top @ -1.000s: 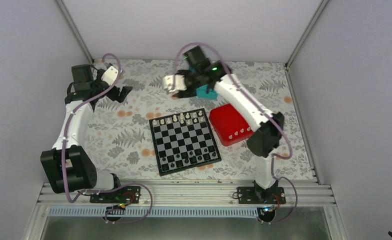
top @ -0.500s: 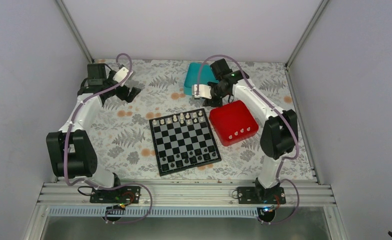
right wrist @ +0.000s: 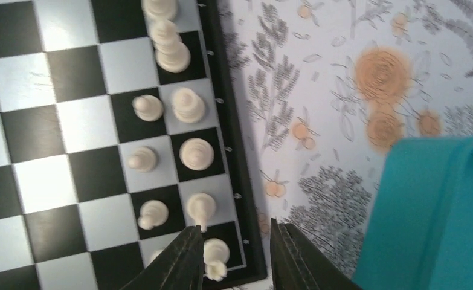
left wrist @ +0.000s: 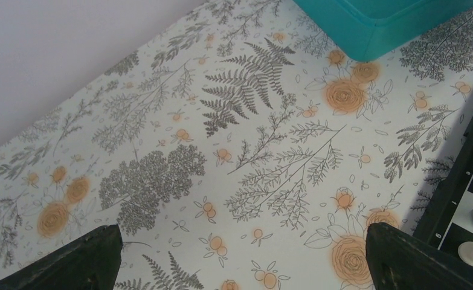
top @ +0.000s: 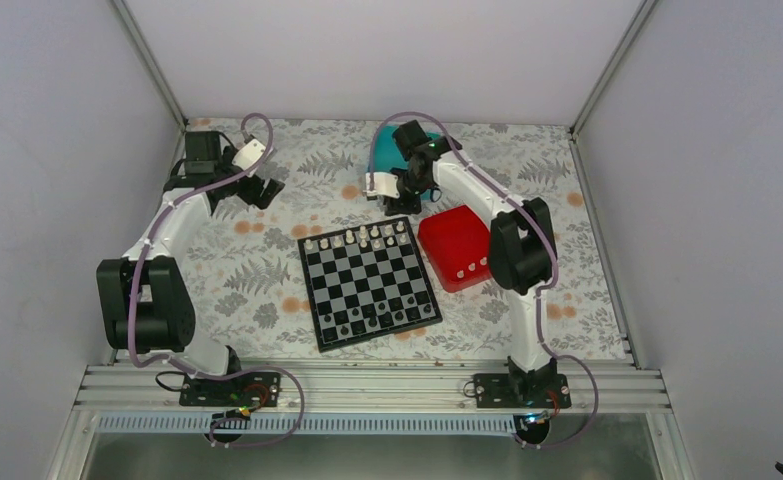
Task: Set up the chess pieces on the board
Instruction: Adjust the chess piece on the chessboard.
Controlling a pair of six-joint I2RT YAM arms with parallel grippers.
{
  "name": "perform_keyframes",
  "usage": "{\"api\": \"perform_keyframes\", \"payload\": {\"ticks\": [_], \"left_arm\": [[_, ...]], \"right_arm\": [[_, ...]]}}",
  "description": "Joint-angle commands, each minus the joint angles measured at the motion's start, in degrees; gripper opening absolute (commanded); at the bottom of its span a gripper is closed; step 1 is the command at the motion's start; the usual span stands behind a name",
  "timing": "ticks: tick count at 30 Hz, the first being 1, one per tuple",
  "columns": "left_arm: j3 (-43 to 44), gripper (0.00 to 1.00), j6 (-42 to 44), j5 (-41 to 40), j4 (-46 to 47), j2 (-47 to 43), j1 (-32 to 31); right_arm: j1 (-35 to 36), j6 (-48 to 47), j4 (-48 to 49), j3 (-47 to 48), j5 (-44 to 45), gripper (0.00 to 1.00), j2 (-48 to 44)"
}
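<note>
Overhead, the board (top: 370,283) is lying flat near the middle of the desk (top: 257,270), with cream chess pieces (top: 359,238) standing along its far edge (dark pieces (top: 377,318) are lining the near edge). The right tool (right wrist: 232,260) is hovering at that far edge toward the right corner, between the board and the teal box (right wrist: 439,205). Its fingers (right wrist: 182,260) are sitting a little apart, with board rim and desk showing through the gap, and nothing is being gripped. One cream piece is showing on the corner square just beside one finger. The red tray (top: 454,245) is resting just right of the board. The left tool (left wrist: 241,241) is hanging over floral desk off the board's far left corner, its fingers (left wrist: 70,263) spread wide and holding nothing.
</note>
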Motion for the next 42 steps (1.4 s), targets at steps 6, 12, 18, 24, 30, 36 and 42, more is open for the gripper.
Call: {"api": "perform_keyframes", "payload": {"ticks": [6,12,18,24,30,36,42], "left_arm": [[-1.2,1.0,-1.0,0.2,2.0,0.5,-0.5],[-1.7,1.0,-1.1,-0.1,2.0,0.2,-0.8],[-2.4,1.0,-1.0,-0.5,2.3,-0.5,-0.8],[-2.9,1.0,-1.1,-0.6,2.4,-1.0,-0.8],[-3.5,1.0,-1.0,-0.6,2.6,-1.8,-0.8],[-4.1,1.0,-0.9,-0.9,2.8,-2.4,-0.7],[-4.7,1.0,-0.8,-1.0,3.3,-2.8,-0.7]], "right_arm": [[6.9,0.2,-4.4,-5.0,0.5,0.31,-3.6],[8.0,0.8,-4.0,-5.1,-0.2,0.28,-2.3],[9.0,0.9,-3.7,-4.7,-0.3,0.28,-0.7],[9.9,0.9,-3.4,-4.4,-0.5,0.27,0.4],[10.5,1.8,-2.2,-4.0,0.5,0.22,2.1],[10.7,2.6,-0.5,-3.8,1.6,0.22,3.3],[10.7,3.5,0.9,-3.3,3.5,0.23,4.5]]}}
